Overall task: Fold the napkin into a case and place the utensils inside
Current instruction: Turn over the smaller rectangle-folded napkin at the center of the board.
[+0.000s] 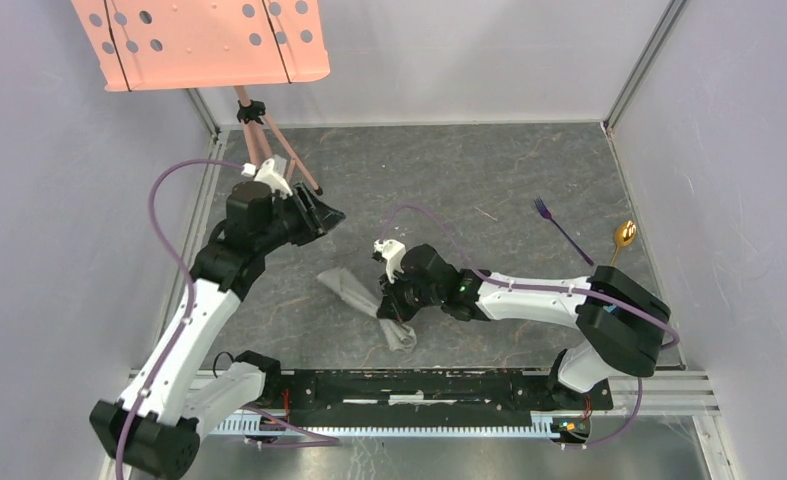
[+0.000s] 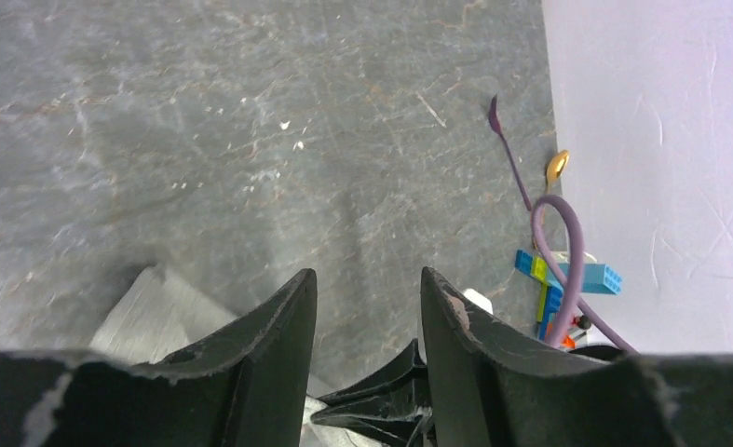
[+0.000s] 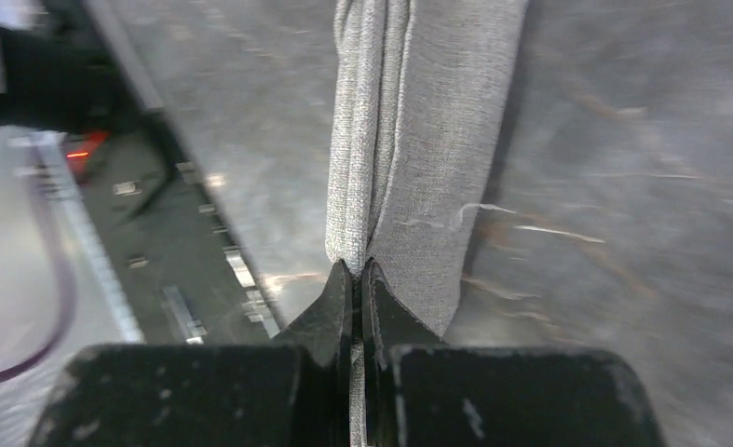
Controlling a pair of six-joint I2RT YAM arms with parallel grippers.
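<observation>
The grey napkin (image 1: 354,291) lies bunched into a narrow strip at the table's middle front. My right gripper (image 1: 393,305) is shut on it; in the right wrist view the cloth (image 3: 409,140) hangs pinched between the closed jaws of that gripper (image 3: 357,270). My left gripper (image 1: 326,215) is open and empty, up and to the left of the napkin; in its own view this gripper (image 2: 367,289) has a corner of the cloth (image 2: 153,312) under its left finger. The purple fork (image 1: 559,227) and the gold-bowled spoon (image 1: 621,240) lie at the far right, also seen from the left wrist as the fork (image 2: 507,140) and spoon (image 2: 556,168).
A salmon-pink perforated panel (image 1: 199,40) on a tripod (image 1: 269,140) stands at the back left. Colourful toy blocks (image 2: 567,279) show by the right wall in the left wrist view. A black rail (image 1: 419,390) runs along the near edge. Walls enclose the table.
</observation>
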